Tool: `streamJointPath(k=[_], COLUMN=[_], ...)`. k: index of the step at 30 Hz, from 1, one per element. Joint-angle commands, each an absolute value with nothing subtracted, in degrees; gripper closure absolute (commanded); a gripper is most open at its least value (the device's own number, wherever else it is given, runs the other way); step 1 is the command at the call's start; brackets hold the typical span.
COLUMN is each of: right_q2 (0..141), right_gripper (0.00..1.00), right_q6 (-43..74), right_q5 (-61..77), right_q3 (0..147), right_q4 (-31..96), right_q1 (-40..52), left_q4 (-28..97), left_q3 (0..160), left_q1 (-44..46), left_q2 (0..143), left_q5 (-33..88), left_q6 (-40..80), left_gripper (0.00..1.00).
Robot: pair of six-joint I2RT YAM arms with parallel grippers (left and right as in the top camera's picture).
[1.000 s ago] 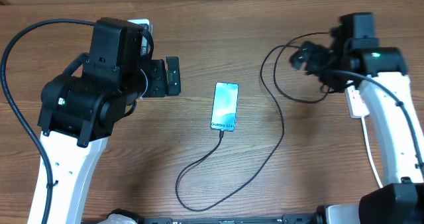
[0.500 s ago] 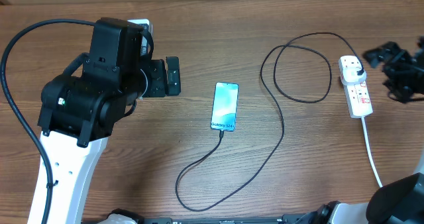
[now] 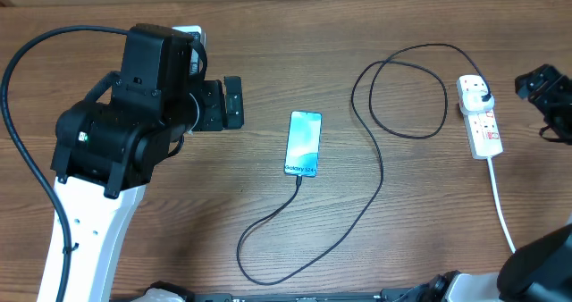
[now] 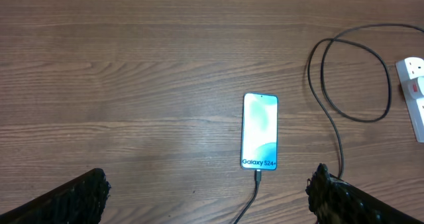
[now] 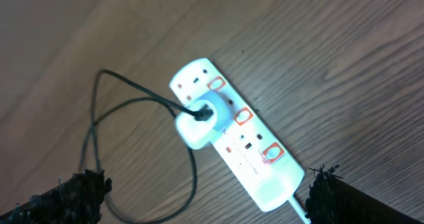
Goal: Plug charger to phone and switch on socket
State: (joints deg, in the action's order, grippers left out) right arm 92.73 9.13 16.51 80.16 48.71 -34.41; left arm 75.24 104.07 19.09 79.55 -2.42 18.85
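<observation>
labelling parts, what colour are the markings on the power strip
Red, on the white power strip; clearest in the right wrist view.

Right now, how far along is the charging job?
Done: the charger has its connector in the phone and its plug in the socket. In hand: nothing; the left end effector and right end effector are open and empty, the right one apart from the socket. Left, possibly: switching the socket on; its state is unreadable here.

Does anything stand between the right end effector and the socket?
Nothing visible does. The open right end effector is beside the socket, with only bare table between them. The charger's plug sits in the end outlet, and its cable loops off on the far side.
</observation>
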Motion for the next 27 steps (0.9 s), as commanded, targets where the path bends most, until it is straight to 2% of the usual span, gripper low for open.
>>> streamJointPath(k=[1, 14, 27], right_q2=[96.6, 108.6, 113.2], right_gripper=[0.0, 0.0, 0.0], right_q6=[8.7, 8.4, 7.2], right_q5=[16.0, 22.9, 19.8], right_q3=[79.1, 79.1, 79.1], right_q4=[47.9, 40.1, 36.1], right_q1=[-34.1, -33.5, -27.6], left_q4=[75.2, 75.2, 75.2], left_q3=[104.3, 104.3, 104.3], left_q1=[18.8, 18.8, 18.8], left_q2=[79.8, 79.8, 79.8], left_q5=[-3.2, -3.2, -3.2], left_q6=[17.8, 17.8, 17.8], left_gripper=[0.01, 0.0, 0.0])
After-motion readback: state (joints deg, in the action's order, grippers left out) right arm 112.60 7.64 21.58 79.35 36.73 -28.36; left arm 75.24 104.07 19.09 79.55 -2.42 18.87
